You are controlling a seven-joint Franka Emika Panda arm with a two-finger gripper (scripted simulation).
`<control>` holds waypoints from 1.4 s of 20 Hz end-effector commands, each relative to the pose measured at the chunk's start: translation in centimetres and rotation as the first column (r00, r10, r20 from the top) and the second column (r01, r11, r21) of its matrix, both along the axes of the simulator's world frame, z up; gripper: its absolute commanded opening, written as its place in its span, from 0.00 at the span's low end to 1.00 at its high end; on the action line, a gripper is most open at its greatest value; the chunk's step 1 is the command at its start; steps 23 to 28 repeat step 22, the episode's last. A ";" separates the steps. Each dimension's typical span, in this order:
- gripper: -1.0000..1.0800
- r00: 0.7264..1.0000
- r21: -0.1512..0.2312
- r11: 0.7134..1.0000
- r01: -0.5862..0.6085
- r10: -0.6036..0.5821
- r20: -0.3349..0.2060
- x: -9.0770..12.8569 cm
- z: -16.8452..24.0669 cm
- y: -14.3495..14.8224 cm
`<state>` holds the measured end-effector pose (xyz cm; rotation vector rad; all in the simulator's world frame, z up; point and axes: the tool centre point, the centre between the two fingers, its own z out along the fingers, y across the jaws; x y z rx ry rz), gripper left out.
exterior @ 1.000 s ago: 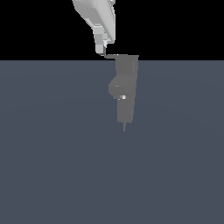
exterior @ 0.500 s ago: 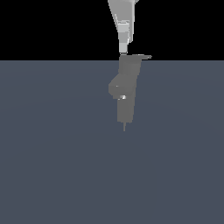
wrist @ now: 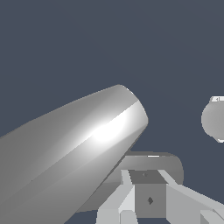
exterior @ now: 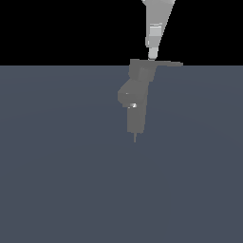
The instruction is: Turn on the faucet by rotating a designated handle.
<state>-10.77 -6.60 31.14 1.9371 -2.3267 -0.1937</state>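
The faucet (exterior: 136, 97) is a matte grey upright block in the middle of the exterior view, with a bulge, a small bright spot and a thin spike tip at its lower end. The handle (exterior: 167, 63) is a thin flat grey lever at the faucet's top, pointing to the exterior view's right. My white gripper (exterior: 152, 55) comes down from above, its narrow tip touching the top of the handle near its joint, fingers apart and holding nothing. In the wrist view a large shiny grey rounded body (wrist: 83, 144) reaches in from the lower left beside my fingers (wrist: 118, 199).
A flat dark blue-grey floor (exterior: 57, 180) spreads all around the faucet, under a black background. In the wrist view a small grey rounded knob (wrist: 215, 119) shows at the frame's edge.
My gripper has moved toward the exterior view's right along the faucet's top. The handle has swung with it and now reaches further out to the right.
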 end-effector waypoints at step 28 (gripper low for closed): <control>0.00 0.999 0.004 0.999 0.036 -0.035 -0.029 4.0 -2.6 -9.9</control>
